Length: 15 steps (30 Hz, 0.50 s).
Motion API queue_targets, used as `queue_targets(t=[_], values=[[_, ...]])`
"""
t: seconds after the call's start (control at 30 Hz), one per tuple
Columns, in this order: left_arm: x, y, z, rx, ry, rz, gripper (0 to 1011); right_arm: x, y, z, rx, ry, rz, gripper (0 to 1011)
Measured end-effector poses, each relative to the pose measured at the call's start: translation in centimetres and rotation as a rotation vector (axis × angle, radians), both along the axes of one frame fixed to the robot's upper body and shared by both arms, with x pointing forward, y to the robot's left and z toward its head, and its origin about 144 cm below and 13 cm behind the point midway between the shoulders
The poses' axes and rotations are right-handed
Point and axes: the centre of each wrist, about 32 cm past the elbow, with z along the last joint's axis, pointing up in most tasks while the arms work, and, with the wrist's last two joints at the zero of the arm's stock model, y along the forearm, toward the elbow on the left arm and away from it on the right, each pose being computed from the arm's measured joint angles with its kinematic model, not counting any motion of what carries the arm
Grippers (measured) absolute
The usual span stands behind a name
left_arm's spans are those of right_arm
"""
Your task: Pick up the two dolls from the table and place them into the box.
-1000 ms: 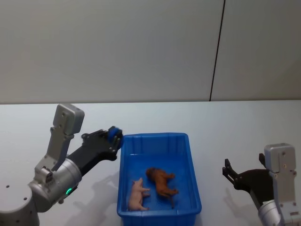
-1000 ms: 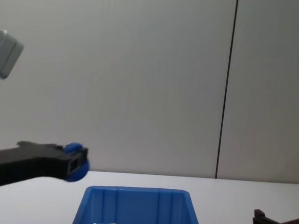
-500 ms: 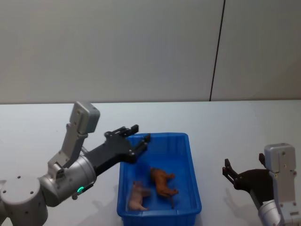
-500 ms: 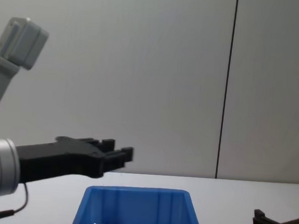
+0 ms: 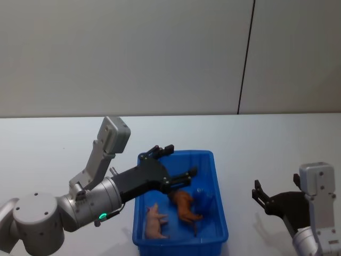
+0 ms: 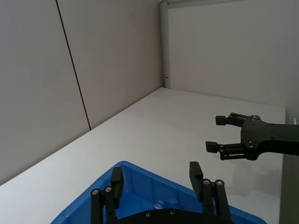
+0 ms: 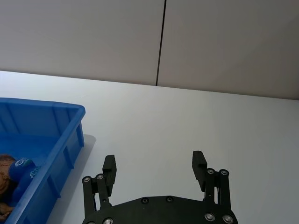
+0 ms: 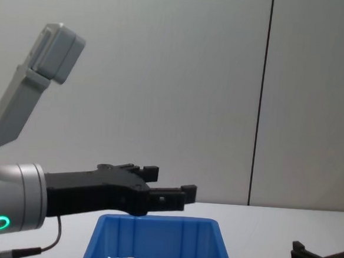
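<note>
The blue box [image 5: 180, 243] sits on the white table [image 5: 277, 144]. Inside it lie the pale pink pig doll [image 5: 155, 223] and the dark brown doll [image 5: 184, 206], side by side. A small blue figure [image 5: 202, 200] rests against the brown doll. My left gripper [image 5: 181, 159] hovers open over the box's far half, holding nothing. In the left wrist view its fingers [image 6: 196, 171] frame the box rim [image 6: 128, 167]. My right gripper [image 5: 259, 193] stands open and empty to the right of the box, low over the table. The right wrist view catches the blue figure [image 7: 21, 168] inside the box wall [image 7: 60, 140].
A grey wall with one dark vertical seam [image 5: 245, 58] backs the table. Bare tabletop lies between the box and the right gripper [image 7: 154, 161] and along the far side.
My left gripper swung right from beside the box to above it and opened. The small blue figure it carried now lies in the box. The right arm stayed still.
</note>
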Motion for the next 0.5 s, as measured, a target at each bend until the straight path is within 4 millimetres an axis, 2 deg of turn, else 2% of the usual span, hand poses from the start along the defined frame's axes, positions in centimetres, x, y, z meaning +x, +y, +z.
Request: queue_targets(t=[0.17, 0.5], values=[[0.2, -0.26, 0.02, 0.001, 0.004, -0.029, 1001, 0.0, 0.0, 0.0, 0.0, 0.0, 0.0, 1001], [0.36, -0.47, 0.05, 0.0, 0.008, -0.053, 1001, 0.0, 0.0, 0.0, 0.0, 0.0, 0.0, 1001]])
